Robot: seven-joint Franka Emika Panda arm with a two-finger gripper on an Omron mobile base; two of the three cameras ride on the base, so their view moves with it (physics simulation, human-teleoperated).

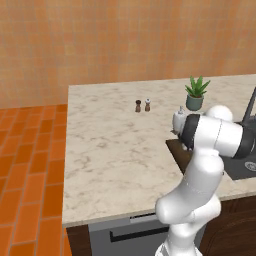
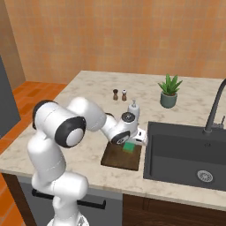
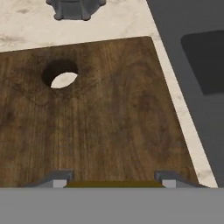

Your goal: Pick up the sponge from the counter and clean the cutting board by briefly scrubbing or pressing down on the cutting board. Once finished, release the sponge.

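In the hand view the gripper (image 3: 113,183) sits at the 6 o'clock edge, its two fingertips (image 3: 59,180) set moderately apart with a thin yellow strip of the sponge (image 3: 114,184) clamped between them. Right beyond them lies the cutting board (image 3: 100,113), dark brown wood, its round hole toward 11 o'clock. In the right base view the sponge (image 2: 129,146) shows green under the hand, held above the cutting board (image 2: 120,158). The board lies on the counter (image 2: 88,101), with the sink just beside it at 3 o'clock. Farther back, at 12 o'clock from the board, stands a soap dispenser (image 2: 133,110); beyond it are two small shakers (image 2: 119,94), and toward 1 o'clock a potted plant (image 2: 169,91). The faucet (image 2: 215,108) rises behind the sink.
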